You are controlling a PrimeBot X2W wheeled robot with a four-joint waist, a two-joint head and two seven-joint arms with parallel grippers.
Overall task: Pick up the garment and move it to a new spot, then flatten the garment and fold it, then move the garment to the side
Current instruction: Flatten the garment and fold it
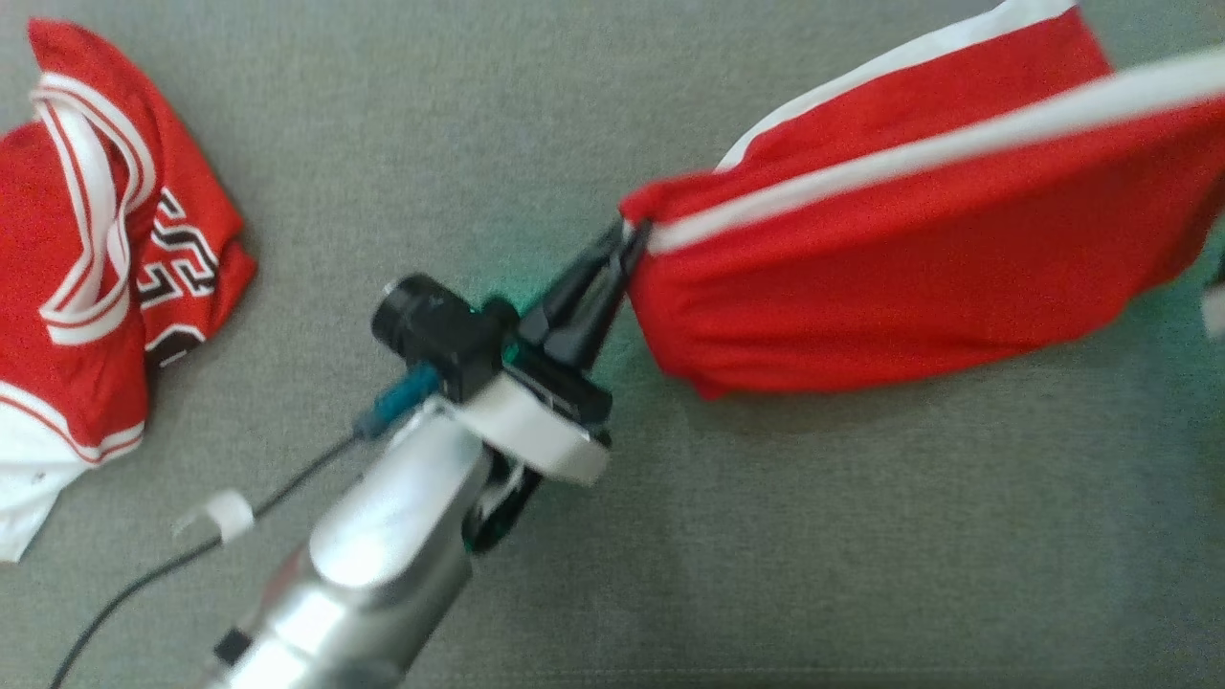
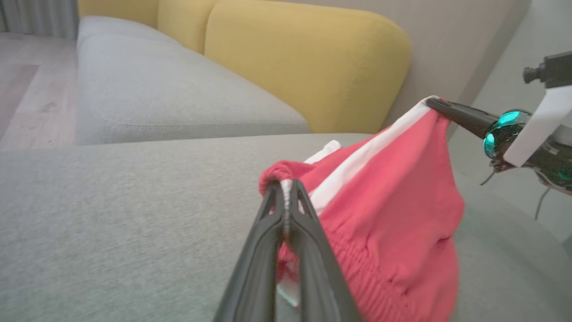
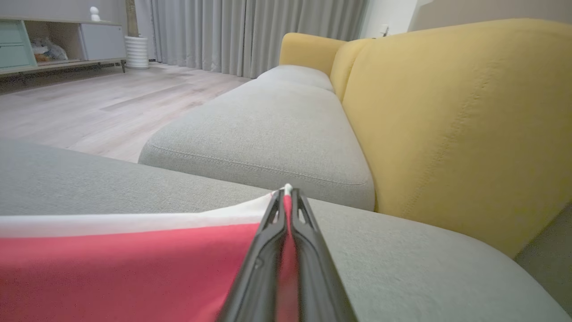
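Garment (image 1: pixel 909 249) aloft, corners clamped in closed left fingers (image 1: pixel 579 306) and right fingers (image 3: pixel 259 268).

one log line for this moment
left hand: shut on red shorts | right hand: shut on red shorts | state: stretched over sofa seat | jersey: lying aside

The garment (image 1: pixel 909 258) is blurred in the head view and runs off the edge between 2 and 3 o'clock, so its far end is unseen. A red jersey (image 1: pixel 86 268) at 9 o'clock is cut by the edge, its number partly folded under and unreadable. In the left wrist view the right gripper (image 2: pixel 435 103) is cut off behind its fingers at 3 o'clock. In the right wrist view, what lies on the shelf (image 3: pixel 100 42) at 10 o'clock is too small to tell.
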